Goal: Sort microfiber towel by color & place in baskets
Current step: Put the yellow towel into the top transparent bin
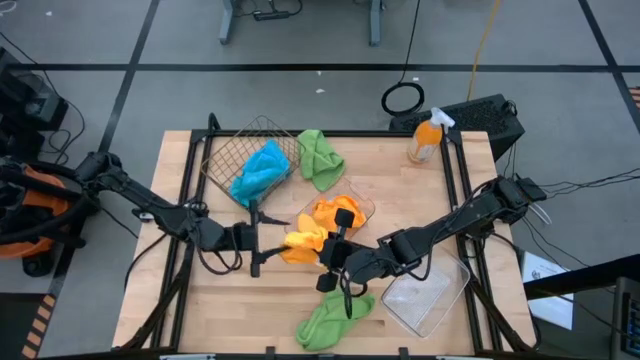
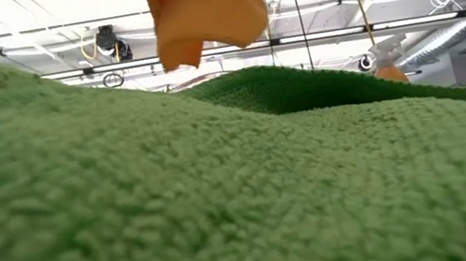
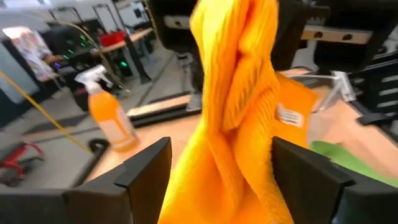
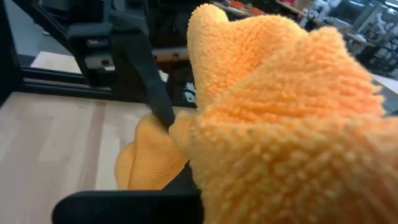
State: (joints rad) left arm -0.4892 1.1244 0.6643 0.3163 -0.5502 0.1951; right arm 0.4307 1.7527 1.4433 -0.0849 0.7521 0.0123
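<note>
An orange towel (image 1: pixel 303 243) hangs bunched above the table's middle, between my two grippers. My right gripper (image 1: pixel 325 255) comes from the right and is shut on it. My left gripper (image 3: pixel 221 158) comes from the left and stands open, one finger on either side of the towel's hanging part (image 3: pixel 236 124). A second orange towel (image 1: pixel 338 212) lies in a clear tray (image 1: pixel 365 205). A blue towel (image 1: pixel 262 170) lies in the wire basket (image 1: pixel 235 150). One green towel (image 1: pixel 320 155) lies beside that basket, and another green towel (image 1: pixel 335 318) lies at the near edge. My left gripper has its open fingers (image 3: pixel 149 180) around the orange towel; whether either finger touches the cloth I cannot tell. My right gripper holds a bunched part of the orange towel (image 4: pixel 211 168) between its shut fingers, coming roughly level from the table's right. The cloth hides the pads. The towel hangs slack, its lower end (image 2: pixel 205 21) clear of the table.
A second clear tray (image 1: pixel 425 295) stands at the near right beside my right arm. An orange spray bottle (image 1: pixel 425 137) stands at the far right corner. The near green towel (image 2: pixel 225 198) fills the low view. Bare wood shows at the near left.
</note>
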